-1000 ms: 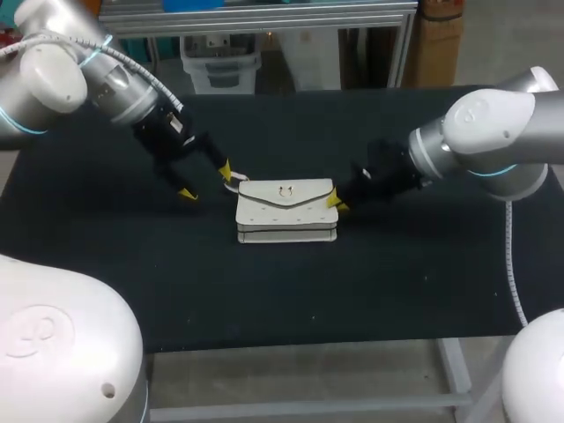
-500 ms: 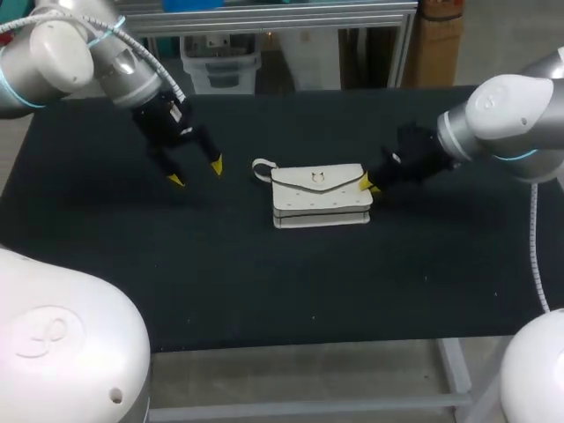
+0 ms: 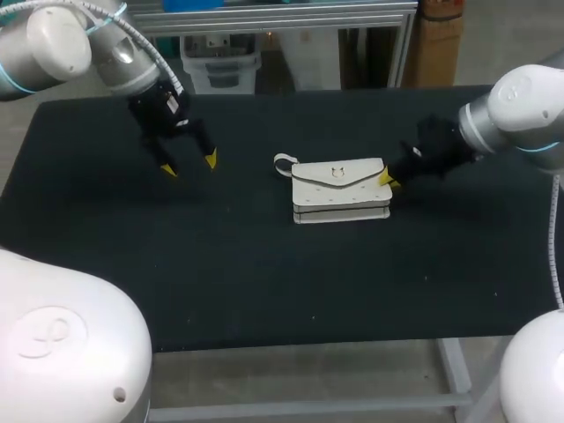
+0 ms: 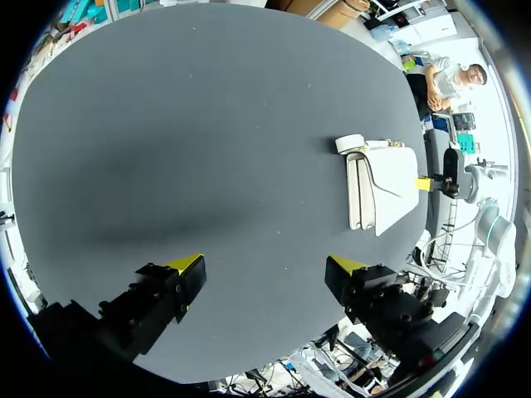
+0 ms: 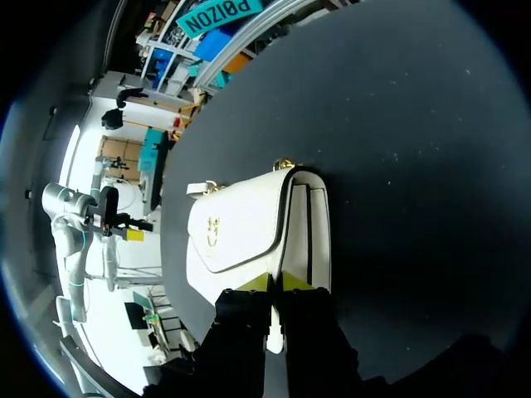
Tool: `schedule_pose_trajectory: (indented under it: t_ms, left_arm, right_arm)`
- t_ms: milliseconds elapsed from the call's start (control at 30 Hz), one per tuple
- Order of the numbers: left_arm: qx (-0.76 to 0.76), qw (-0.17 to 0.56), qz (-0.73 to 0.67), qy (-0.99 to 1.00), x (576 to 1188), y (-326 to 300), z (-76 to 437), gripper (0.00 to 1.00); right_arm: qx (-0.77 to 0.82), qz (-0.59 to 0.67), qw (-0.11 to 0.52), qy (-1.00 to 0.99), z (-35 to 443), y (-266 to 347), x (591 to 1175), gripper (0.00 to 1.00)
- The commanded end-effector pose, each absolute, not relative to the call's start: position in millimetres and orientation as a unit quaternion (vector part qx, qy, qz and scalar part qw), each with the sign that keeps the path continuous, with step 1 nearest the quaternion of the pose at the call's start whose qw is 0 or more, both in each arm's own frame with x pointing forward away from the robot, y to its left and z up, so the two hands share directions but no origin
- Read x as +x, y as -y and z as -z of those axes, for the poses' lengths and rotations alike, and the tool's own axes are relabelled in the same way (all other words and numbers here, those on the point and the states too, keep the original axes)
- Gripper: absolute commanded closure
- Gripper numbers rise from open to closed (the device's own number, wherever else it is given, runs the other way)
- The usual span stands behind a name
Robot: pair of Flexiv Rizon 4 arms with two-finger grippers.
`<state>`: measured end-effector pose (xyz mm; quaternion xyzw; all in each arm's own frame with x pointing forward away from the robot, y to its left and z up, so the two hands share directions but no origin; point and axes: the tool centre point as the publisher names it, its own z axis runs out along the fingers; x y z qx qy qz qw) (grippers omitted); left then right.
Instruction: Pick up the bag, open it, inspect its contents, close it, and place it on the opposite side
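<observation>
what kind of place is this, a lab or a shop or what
Probably a robotics lab bench: a black table, a white bag lying on it, the robot's left gripper open and its right gripper shut on the bag.

Smooth, white leather-look bag [image 3: 341, 187] with gold metal clasp [image 3: 335, 173] on matt black table [image 3: 264, 264]

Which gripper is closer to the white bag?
Right. The right gripper is shut on the white bag at its end; the left gripper hangs open above the table, well off the other end.
</observation>
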<state>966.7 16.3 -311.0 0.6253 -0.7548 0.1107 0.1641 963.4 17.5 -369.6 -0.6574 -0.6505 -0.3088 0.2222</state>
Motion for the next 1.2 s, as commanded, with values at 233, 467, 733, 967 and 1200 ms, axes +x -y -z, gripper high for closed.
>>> schedule_pose_trajectory:
  t_ms: [233,467,733,967,1200]
  left_arm:
    - [0.621,0.148,-0.113,0.761,969,-20,311,0.0]
    - [0.629,0.113,-0.107,0.762,975,-46,304,0.0]
    - [0.623,0.094,-0.089,0.771,984,-59,303,0.0]
    - [0.633,0.081,-0.063,0.768,997,-65,302,0.0]
    - [0.639,0.079,-0.053,0.763,1007,-74,304,0.0]
  right_arm:
    - [-0.657,0.307,0.223,0.651,369,-17,964,1.0]
    - [-0.682,0.323,0.172,0.633,368,50,999,1.0]
    - [-0.682,0.316,0.145,0.643,368,111,1040,1.0]
    - [-0.671,0.302,0.163,0.657,373,140,1064,1.0]
    - [-0.681,0.294,0.158,0.651,375,172,1088,1.0]
